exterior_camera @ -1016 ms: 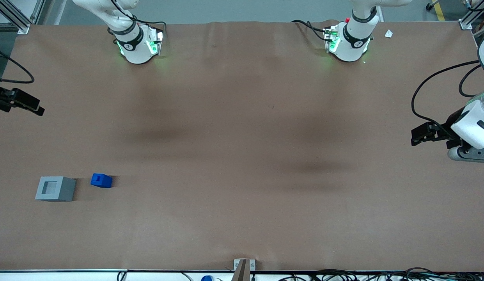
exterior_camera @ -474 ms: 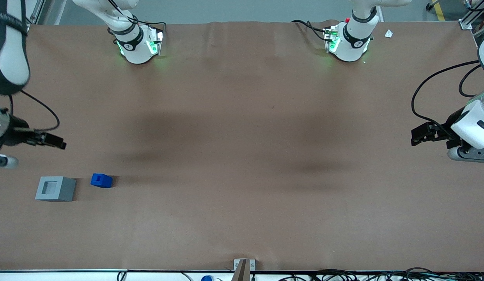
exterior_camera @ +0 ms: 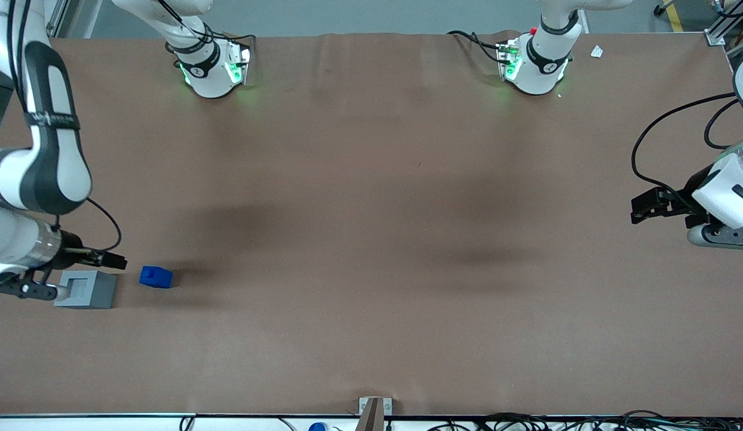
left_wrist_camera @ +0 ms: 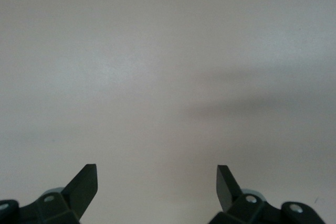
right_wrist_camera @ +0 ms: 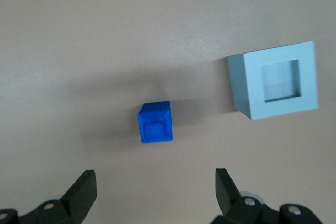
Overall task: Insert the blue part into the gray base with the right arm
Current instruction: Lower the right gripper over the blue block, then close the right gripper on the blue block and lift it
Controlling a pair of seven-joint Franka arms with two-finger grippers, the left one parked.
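Observation:
The blue part (exterior_camera: 155, 276) lies on the brown table beside the gray base (exterior_camera: 93, 290), at the working arm's end. The base's recess faces up, and the arm's wrist covers one edge of it in the front view. My right gripper (exterior_camera: 115, 261) hovers well above the table near the base, a short way from the blue part and apart from both. In the right wrist view the blue part (right_wrist_camera: 156, 122) lies ahead of the open, empty gripper (right_wrist_camera: 156, 182), between the lines of its fingertips (right_wrist_camera: 84, 184). The gray base (right_wrist_camera: 274, 80) sits off to one side there.
The brown table cover (exterior_camera: 371, 239) is bare around the two blocks. The two arm bases (exterior_camera: 212, 66) stand at the table's edge farthest from the front camera. A small metal bracket (exterior_camera: 374, 407) sits at the nearest edge.
My right arm has swung in from the table's end, nearer to the front camera and lower, to well above the table near the gray base. Both blocks stay put.

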